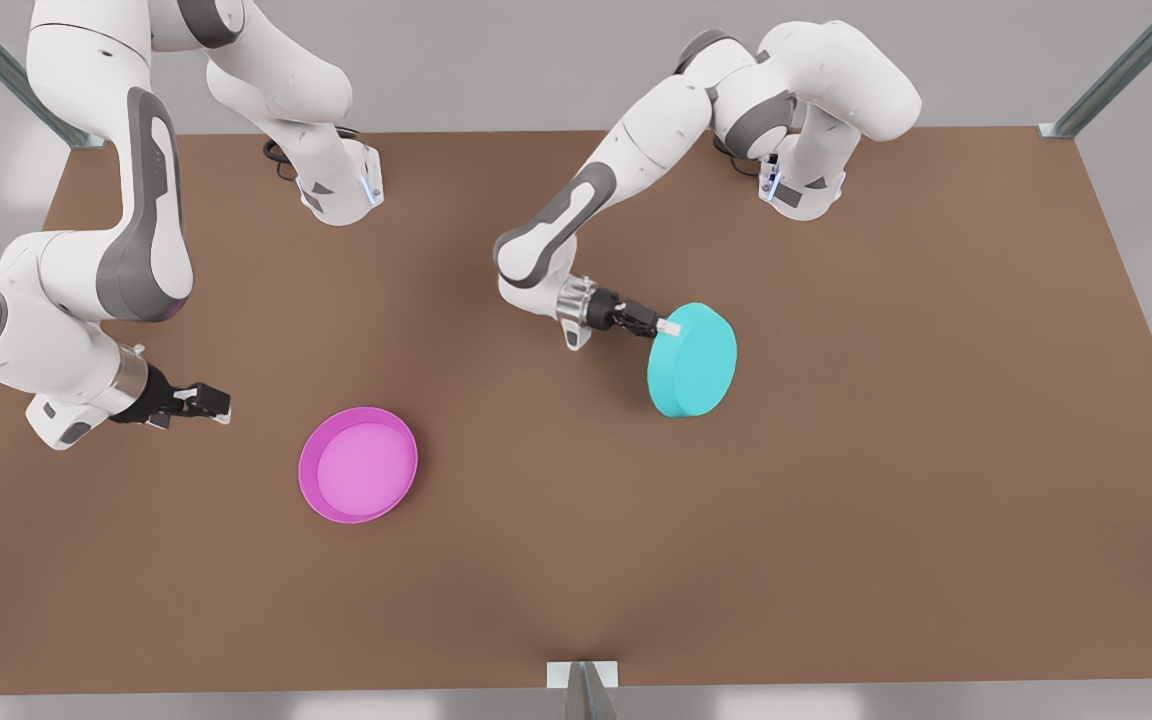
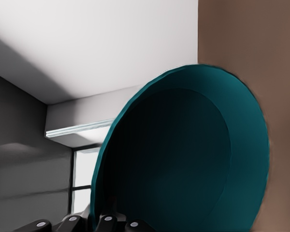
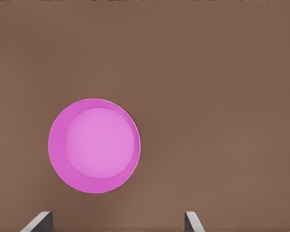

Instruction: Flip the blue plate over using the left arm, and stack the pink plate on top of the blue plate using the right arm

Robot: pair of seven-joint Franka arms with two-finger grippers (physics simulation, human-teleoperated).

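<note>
Mid-flip: the left hand is clamped on the rim of the round turquoise plastic plate, tilted steeply, underside outward, over the brown counter. Next, I judge, it needs lowering face-down. The right hand waits, fingers apart, beside the magenta plastic plate lying face-up.

A plain brown tabletop filled the middle of the room, with pale grey floor showing beyond its edges. Slanted metal frame struts stood at its far corners, and a small metal bracket sat at the near edge.
</note>
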